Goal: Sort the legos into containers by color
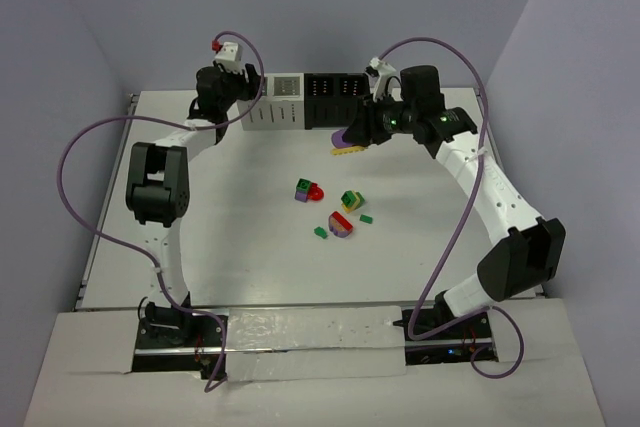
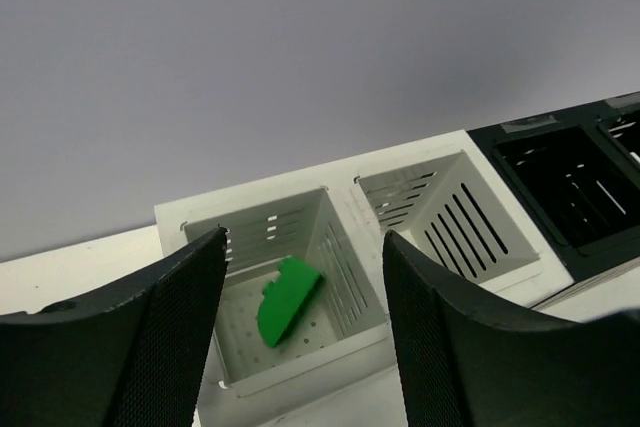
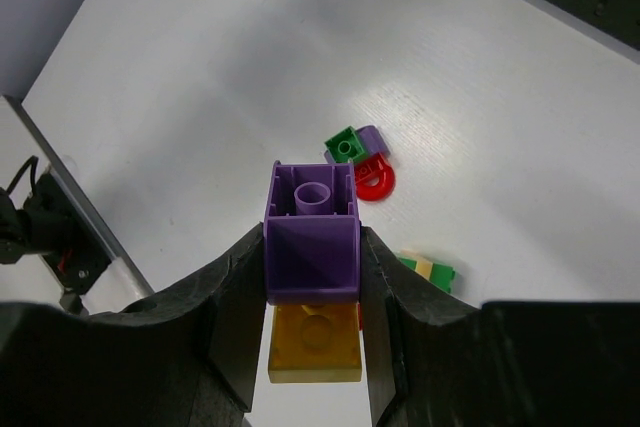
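Observation:
My left gripper [image 2: 303, 247] is open and empty, hovering over the left compartment of the white bin unit [image 2: 300, 372]. A flat green piece [image 2: 288, 299] lies in that compartment. The right white compartment [image 2: 500, 257] looks empty. My right gripper [image 3: 311, 257] is shut on a purple brick [image 3: 311, 237] with a yellow brick [image 3: 314, 347] stuck under it. In the top view this stack [image 1: 348, 142] hangs above the table in front of the black bin unit [image 1: 336, 86]. Loose legos lie mid-table: a green-purple-red cluster [image 1: 308, 190], a green-yellow stack [image 1: 351, 199], and a red-purple-yellow cluster [image 1: 342, 224].
Two tiny green bricks [image 1: 320, 232] [image 1: 366, 218] lie beside the clusters. The white unit [image 1: 282, 107] and the black unit stand in one row at the back wall. Purple cables loop from both arms. The black bins also show in the left wrist view [image 2: 565, 182].

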Available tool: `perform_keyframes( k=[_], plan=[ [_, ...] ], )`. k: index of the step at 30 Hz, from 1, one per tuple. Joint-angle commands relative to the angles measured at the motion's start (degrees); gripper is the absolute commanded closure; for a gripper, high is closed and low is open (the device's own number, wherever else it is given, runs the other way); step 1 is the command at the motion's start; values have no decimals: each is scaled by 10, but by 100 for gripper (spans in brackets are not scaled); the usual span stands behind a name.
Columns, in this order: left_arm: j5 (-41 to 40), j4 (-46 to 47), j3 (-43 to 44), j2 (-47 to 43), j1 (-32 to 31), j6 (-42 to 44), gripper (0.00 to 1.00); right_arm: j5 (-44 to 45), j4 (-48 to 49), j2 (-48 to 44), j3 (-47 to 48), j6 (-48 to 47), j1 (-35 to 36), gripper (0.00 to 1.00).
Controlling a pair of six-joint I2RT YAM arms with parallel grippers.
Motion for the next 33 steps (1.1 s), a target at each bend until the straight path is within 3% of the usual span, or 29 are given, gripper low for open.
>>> perform_keyframes(
  k=[1,5,9,13,16,19,26,33],
  plan=[
    [22,-3,50,-18,3,-6,30,-7,19,11,64,26,-5,100],
    [105,-28,48,-86,9,4,32,-29,14,17,92,44,-8,100],
    [344,-85,-5,-191,18,19,34,-86,43,5,70,82,-24,100],
    [492,-168,-83,-310,17,-74,35,-172,127,-25,-2,147,-50,100],
    [501,-155,-192,-418,5,-151,31,-196,180,-44,-37,186,-57,100],
    [487,-170,-251,-487,-11,-176,28,-225,226,-45,-48,224,-57,100],
    [467,-157,-296,-543,-58,-211,21,-331,476,-45,-129,454,-56,100],
    [467,-179,-283,-525,-102,-147,24,-348,565,-30,-168,566,-55,100]
  ],
)
